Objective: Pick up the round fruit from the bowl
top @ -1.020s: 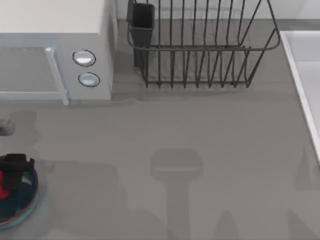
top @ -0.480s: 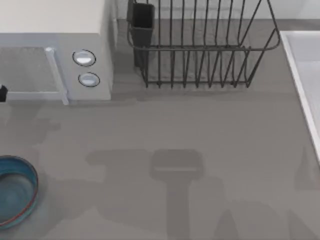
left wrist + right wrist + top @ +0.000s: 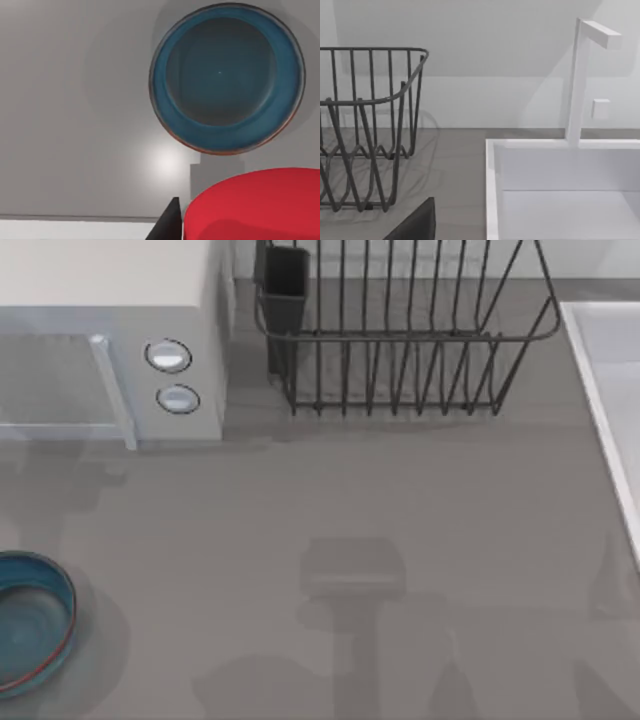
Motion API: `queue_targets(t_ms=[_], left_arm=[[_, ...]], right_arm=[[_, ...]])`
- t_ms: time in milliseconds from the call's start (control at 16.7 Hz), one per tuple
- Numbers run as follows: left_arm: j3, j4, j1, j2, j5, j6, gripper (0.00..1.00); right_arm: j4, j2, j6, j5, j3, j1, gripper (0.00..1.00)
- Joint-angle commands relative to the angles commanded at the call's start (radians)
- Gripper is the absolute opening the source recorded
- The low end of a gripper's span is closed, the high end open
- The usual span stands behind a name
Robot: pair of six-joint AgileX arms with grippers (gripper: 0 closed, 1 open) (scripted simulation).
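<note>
Gripping the round fruit point(image 3: 260, 205), left tool closed, above the bowl point(image 3: 165, 115).

Red round fruit point(image 3: 260, 205) above bowl point(image 3: 227, 145)

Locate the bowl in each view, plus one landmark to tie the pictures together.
Top view: the bowl sits at the table's left edge, near the front, with nothing in it.
Left wrist view: the bowl is seen from above, with the round fruit close to the camera.
Right wrist view: no bowl here.
Shared landmark: the wire dish rack appears in the top and right wrist views.
</note>
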Motion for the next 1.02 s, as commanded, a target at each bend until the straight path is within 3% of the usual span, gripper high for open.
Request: queue_targets(t_ms=[420, 600, 1020], left_arm=[[0.035, 0.003, -0.032, 0.040, 0.001, -0.034, 0.00], [0.154, 0.013, -0.148, 0.173, 0.006, -0.148, 0.00], [0.497, 0.078, -0.530, 0.653, 0.023, -0.520, 0.00]], right_arm=[[0.000, 0.000, 0.000, 0.000, 0.000, 0.000, 1.00], [0.000, 0.000, 0.000, 0.000, 0.000, 0.000, 1.00], [0.000, 0.000, 0.000, 0.000, 0.000, 0.000, 1.00]])
